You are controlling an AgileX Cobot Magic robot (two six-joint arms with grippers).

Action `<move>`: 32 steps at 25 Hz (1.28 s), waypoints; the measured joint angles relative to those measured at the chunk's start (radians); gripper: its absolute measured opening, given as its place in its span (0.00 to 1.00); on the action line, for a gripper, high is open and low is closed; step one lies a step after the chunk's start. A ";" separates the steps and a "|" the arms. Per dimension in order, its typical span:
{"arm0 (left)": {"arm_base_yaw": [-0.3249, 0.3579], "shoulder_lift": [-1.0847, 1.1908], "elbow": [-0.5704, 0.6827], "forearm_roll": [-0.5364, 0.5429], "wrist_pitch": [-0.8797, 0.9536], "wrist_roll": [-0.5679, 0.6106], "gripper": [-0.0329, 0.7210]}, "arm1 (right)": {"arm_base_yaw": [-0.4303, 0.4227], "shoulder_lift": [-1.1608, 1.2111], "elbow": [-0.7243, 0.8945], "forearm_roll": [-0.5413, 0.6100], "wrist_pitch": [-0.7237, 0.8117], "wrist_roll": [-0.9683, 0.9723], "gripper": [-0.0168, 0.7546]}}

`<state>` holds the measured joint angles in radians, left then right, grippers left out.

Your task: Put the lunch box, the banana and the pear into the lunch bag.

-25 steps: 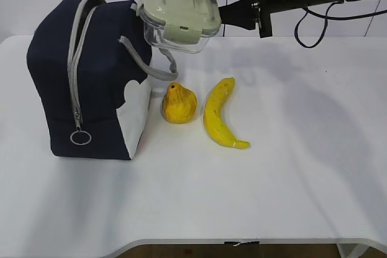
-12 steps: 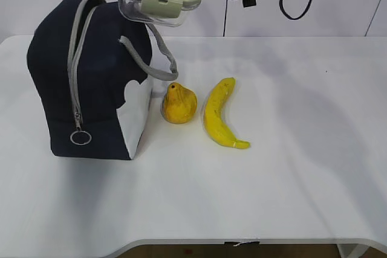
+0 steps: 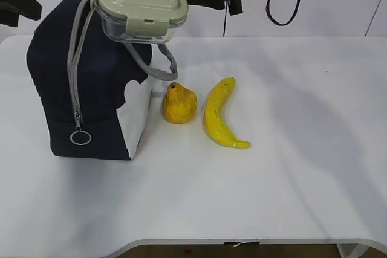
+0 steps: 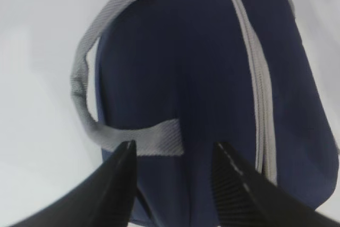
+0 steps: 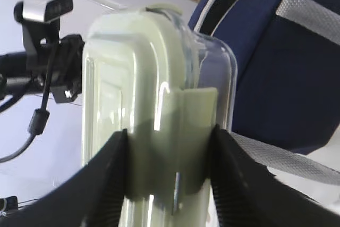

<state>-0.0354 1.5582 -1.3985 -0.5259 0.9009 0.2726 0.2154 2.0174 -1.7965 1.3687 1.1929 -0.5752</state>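
**Lunch box held above the bag**

No brand or writing could be read on anything; the clear rectangular lunch box with its sage-green clip lid (image 3: 139, 1) hung in the air above the top of the boxy navy-blue fabric lunch bag (image 3: 91, 89), lid upward, its long axis running roughly left to right in the exterior view; the right gripper (image 5: 169, 184) was clamped on its right end, one dark finger (image 5: 106, 184) on each side of a clip tab; the bag stood on the white table (image 3: 290, 179) with its grey zipper and ring pull (image 3: 80, 138) facing the camera; the left gripper (image 4: 172, 184) hovered over the bag with its jaws apart, holding nothing; the squat yellow-orange pear (image 3: 179, 103) sat just right of the bag, stem up; the curved yellow banana (image 3: 219, 114) lay beside it, lengthwise front to back.
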 joint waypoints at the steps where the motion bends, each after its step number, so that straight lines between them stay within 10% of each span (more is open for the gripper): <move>1: 0.000 0.024 -0.022 -0.007 0.021 0.005 0.55 | 0.000 0.000 0.000 -0.004 0.000 0.000 0.47; 10: 0.000 0.143 -0.083 -0.023 0.088 0.013 0.58 | 0.004 0.000 0.000 -0.010 -0.005 0.000 0.47; 17: 0.000 0.161 -0.103 -0.051 0.110 0.057 0.09 | 0.049 0.002 0.000 -0.008 -0.083 -0.007 0.47; 32: 0.000 0.111 -0.186 -0.157 0.187 0.112 0.08 | 0.086 0.108 -0.001 -0.011 -0.214 -0.022 0.47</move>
<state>-0.0354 1.6690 -1.5844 -0.6834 1.0875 0.3842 0.3018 2.1251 -1.7973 1.3572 0.9790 -0.5969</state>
